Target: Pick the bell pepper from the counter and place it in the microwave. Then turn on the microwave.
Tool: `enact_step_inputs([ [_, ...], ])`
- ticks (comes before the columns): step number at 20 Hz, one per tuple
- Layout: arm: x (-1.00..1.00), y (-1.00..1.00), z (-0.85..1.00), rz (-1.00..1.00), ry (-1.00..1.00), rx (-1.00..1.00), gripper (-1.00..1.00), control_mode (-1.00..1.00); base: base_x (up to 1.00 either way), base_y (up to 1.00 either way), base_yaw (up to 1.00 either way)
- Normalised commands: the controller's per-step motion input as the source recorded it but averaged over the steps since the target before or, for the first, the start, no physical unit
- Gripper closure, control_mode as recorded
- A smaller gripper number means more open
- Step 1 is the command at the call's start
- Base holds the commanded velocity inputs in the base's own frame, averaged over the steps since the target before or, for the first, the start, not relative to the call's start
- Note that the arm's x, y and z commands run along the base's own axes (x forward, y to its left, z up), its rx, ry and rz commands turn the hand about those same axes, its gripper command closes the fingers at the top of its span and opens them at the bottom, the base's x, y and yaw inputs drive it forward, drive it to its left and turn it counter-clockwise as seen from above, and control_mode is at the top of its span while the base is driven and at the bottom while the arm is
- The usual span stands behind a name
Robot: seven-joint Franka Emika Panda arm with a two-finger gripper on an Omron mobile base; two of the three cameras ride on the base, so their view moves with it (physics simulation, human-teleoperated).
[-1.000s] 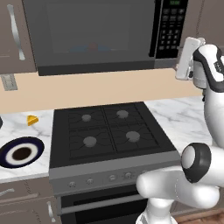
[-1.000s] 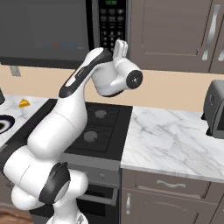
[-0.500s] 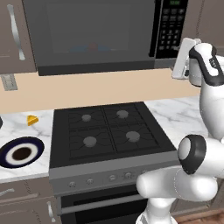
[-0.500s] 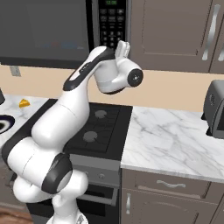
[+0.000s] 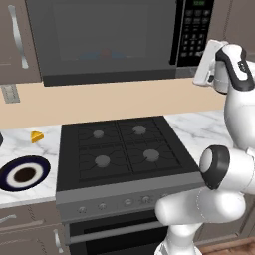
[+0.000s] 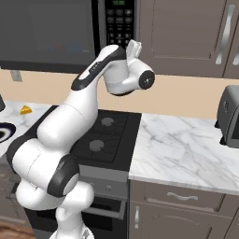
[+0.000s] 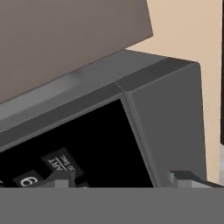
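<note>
Microwave [image 5: 109,42] top cut by frame edge in left base view; through dark door glass I make out only faint blurred colour. Keypad [image 7: 65,148] cut by hand view's bottom edge, one label partly readable. Fingers [image 7: 186,178] barely poke above grey band; can't judge their gap. Plate [image 5: 24,174] clipped at left. Toaster [image 6: 229,116] clipped at right.

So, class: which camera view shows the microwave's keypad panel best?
The left base view: the keypad panel appears nearly whole, its button rows facing the camera, with the tool just over its lower right corner. The right base view shows the panel too, its foot hidden behind the arm. The hand view catches one close, tilted corner.
</note>
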Motion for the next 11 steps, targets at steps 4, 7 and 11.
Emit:
enact_step_inputs([
  [4,0.19,-0.02,0.0,0.02,0.01,0.08,-1.0,-1.0,0.0,0.0,0.0],
  [7,0.14,-0.01,-0.08,0.02,0.01,0.07,-1.0,-1.0,0.0,0.0,0.0],
  [11,0.18,0.01,-0.22,0.01,0.04,0.06,-1.0,-1.0,0.0,0.0,0.0],
])
